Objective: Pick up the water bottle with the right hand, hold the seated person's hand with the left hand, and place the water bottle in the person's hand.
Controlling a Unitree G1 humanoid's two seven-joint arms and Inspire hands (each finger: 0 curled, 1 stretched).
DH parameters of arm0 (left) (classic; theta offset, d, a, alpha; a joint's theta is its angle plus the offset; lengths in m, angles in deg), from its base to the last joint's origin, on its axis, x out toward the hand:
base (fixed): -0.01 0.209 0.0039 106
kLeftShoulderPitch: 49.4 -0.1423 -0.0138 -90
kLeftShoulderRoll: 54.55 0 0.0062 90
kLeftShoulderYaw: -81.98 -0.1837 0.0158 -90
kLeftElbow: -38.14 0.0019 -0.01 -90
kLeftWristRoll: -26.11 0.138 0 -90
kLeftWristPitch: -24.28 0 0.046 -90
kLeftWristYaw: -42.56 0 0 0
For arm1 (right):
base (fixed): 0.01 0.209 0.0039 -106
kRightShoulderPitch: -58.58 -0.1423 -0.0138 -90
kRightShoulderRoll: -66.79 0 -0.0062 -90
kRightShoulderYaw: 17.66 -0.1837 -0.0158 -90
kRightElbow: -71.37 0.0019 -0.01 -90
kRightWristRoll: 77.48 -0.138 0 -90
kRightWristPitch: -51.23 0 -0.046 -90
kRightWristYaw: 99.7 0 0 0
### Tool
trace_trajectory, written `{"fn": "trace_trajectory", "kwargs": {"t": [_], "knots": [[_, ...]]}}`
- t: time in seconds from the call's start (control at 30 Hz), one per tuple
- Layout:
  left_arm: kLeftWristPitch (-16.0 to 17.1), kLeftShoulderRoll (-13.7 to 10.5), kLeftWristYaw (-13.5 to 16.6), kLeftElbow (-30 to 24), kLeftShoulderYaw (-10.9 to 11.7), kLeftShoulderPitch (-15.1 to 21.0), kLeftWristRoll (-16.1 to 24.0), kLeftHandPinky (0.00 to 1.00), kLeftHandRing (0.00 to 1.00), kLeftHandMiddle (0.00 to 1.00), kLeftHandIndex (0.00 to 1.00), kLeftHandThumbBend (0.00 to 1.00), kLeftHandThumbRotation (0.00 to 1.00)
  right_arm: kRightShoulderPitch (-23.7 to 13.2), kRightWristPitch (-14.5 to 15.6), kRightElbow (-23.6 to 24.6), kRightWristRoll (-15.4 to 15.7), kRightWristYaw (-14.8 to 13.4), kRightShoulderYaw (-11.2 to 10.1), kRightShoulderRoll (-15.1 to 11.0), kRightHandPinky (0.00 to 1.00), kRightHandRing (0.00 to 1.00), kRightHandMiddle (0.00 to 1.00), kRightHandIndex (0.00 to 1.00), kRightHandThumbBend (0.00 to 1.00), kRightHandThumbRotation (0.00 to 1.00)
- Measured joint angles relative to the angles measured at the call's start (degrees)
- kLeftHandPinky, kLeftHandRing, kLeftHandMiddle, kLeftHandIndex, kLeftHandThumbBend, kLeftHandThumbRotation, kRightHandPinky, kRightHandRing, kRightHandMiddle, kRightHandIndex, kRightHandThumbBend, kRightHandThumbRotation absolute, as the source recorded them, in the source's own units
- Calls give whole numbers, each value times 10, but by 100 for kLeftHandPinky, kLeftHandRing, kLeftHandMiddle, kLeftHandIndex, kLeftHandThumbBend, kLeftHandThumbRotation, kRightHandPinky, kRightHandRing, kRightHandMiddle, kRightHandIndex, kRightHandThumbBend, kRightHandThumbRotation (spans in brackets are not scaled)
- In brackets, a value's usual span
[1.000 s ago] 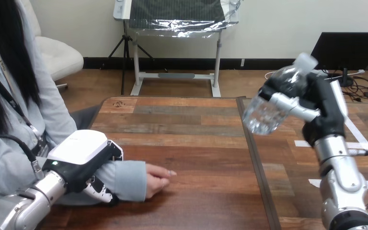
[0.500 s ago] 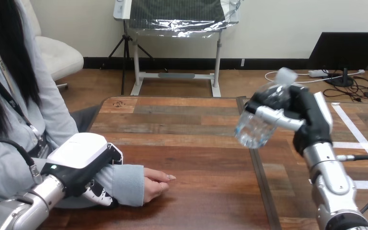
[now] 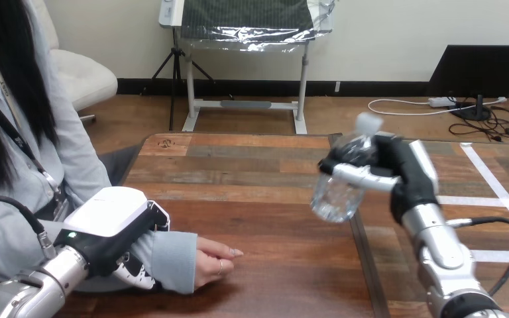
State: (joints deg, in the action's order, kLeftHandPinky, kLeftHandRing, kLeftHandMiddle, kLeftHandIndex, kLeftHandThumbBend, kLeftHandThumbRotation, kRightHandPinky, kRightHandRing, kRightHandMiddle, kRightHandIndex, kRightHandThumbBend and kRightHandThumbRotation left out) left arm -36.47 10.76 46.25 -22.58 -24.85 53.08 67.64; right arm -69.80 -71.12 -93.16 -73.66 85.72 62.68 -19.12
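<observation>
One clear plastic water bottle with a white cap (image 3: 340, 182) is in the robot's right hand (image 3: 407, 177). The hand's fingers (image 3: 361, 173) are wrapped across the bottle's middle. The bottle is held tilted above the brown wooden table (image 3: 258, 205), with its cap up toward the hand's top and its base hanging down on the hand's left.

The robot's left hand (image 3: 116, 217) lies over the seated person's forearm in a light blue sleeve (image 3: 172, 255), and its black-and-white fingers (image 3: 136, 270) curl down round the near side of that sleeve. One person's hand (image 3: 213, 257) shows, just right of the left hand, resting palm down on the table and empty. It is well apart from the bottle, which is up to its right.
</observation>
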Motion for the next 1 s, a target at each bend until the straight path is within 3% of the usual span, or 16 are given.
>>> {"fn": "trace_trajectory", "kwargs": {"t": [0.4,1.0], "knots": [[-8,-2,-26,-37,9,-14,-12,23,24,30,30,87,0,-16,38,-24,40,-24,27,19,29,30,36,38,76,0],[-12,-2,-63,-91,27,-18,-30,25,26,31,32,84,0,-28,58,-29,88,-48,62,51,23,25,32,38,79,0]]}}
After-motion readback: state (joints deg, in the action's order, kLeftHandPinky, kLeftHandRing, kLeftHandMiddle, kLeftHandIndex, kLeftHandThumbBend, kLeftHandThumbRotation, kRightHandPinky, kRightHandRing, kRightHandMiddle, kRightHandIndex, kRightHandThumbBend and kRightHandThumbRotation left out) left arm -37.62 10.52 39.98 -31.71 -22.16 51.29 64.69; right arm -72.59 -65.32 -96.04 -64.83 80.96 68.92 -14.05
